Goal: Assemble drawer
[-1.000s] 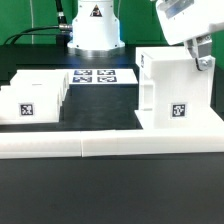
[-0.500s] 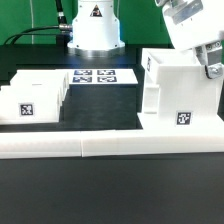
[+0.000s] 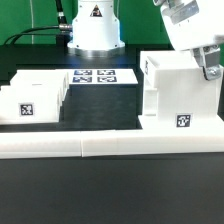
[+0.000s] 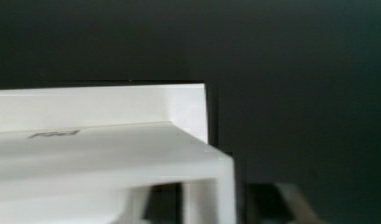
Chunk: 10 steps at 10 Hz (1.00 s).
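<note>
Gripper [image 3: 212, 70] at the upper corner of the housing [image 3: 178, 95], upright by the table's edge on the exterior view's right (claw apart or clamped? can't tell); tray [image 3: 28, 100] by the opposite edge.

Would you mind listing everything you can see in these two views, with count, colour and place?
housing: one, white, tagged, on the exterior view's right, just behind the border bars.
tray: one in view, white, tagged, on the exterior view's left.
marker board: one, white with black tags, flat at the back centre.
border bars: two, white, end to end along the front.
table: one, black, under everything.
arm base: one, white, behind the marker board.
gripper: one, grey and white, at the housing's upper near right corner; whether open or shut is unclear.
</note>
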{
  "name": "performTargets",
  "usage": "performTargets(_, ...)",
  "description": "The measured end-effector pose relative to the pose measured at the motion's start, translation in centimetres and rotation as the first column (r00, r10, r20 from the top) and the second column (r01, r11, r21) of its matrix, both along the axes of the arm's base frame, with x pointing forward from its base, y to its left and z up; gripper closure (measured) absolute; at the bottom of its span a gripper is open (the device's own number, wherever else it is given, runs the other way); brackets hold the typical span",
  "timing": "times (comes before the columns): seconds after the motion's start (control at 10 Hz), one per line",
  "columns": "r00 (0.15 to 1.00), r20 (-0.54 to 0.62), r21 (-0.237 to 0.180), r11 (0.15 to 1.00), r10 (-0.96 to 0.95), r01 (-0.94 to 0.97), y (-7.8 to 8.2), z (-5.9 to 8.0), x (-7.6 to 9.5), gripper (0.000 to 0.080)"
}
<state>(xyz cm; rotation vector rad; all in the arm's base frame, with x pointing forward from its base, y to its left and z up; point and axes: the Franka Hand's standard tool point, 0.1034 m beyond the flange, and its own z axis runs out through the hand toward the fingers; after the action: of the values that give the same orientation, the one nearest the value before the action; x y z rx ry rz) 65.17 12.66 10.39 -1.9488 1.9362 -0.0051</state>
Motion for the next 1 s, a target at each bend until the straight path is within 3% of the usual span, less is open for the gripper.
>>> performTargets(0.1,1.0,0.001,0.0,1.0,0.0,0.0,0.0,0.0,0.0,0.0442)
performTargets(0.2,1.0,0.008,-0.002,1.0,-0.001,0.001,0.0,0.2,0.2,0.0442)
performTargets(0.4,1.0,0.021,-0.005,1.0,-0.005,0.005,-0.1,0.5,0.4,0.0184)
performTargets(0.7,1.0,0.025,-0.008,1.0,0.003,-0.002,-0.1,0.6,0.5,0.0151)
performTargets(0.8,0.996,0.043,-0.028,0.997,0.075,-0.074,-0.2,1.2,0.1,0.0151)
performTargets(1.0,0.982,0.086,-0.063,0.985,0.167,-0.162,-0.2,3.8,-1.6,0.0151)
